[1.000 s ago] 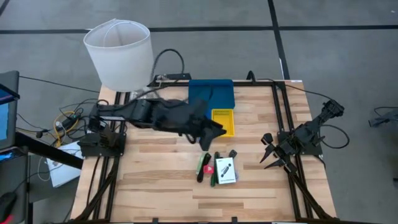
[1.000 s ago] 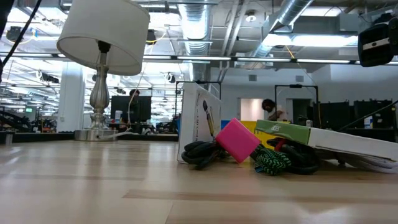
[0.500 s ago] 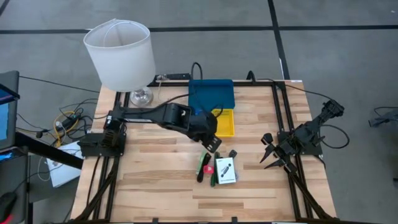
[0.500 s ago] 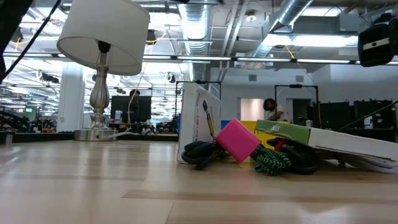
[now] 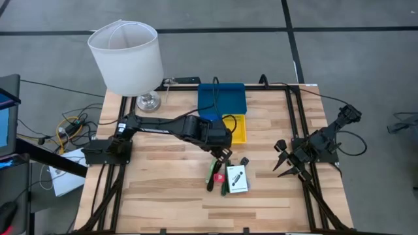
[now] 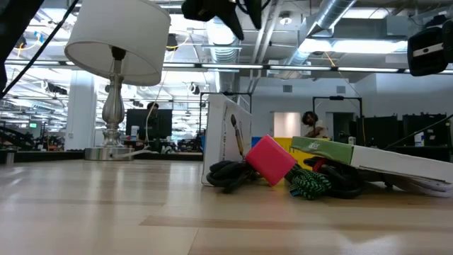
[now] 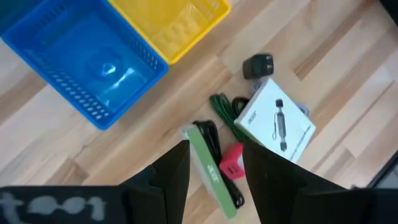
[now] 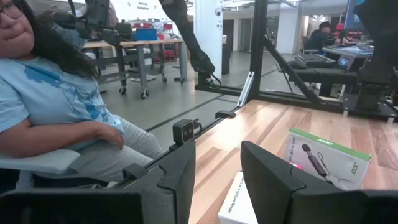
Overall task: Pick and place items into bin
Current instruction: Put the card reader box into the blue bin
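Observation:
The items lie in a small heap near the table's middle: a pale green strip (image 7: 210,174), a small red piece (image 7: 231,167), a white card with black print (image 7: 273,121), green and black cords (image 7: 222,109) and a black piece (image 7: 257,65). My left gripper (image 5: 225,156) hangs open above the heap, pointing steeply down, its fingers to either side of the green strip and touching nothing. It also shows at the top of the low view, as my left gripper (image 6: 226,10). The bin (image 5: 222,98), blue with a yellow tray (image 5: 235,128), stands just beyond. My right gripper (image 5: 279,158) rests open at the right.
A lamp with a white shade (image 5: 125,55) stands at the table's far left corner, with cables trailing off the left edge. Bare wood lies to the left of and nearer than the heap. A seated person (image 8: 56,106) shows beyond the table in the right wrist view.
My left gripper has come down toward the heap of items and a little toward the table's near edge. It has tipped from nearly level to pointing steeply down. It now shows at the top of the low view. The items have not moved.

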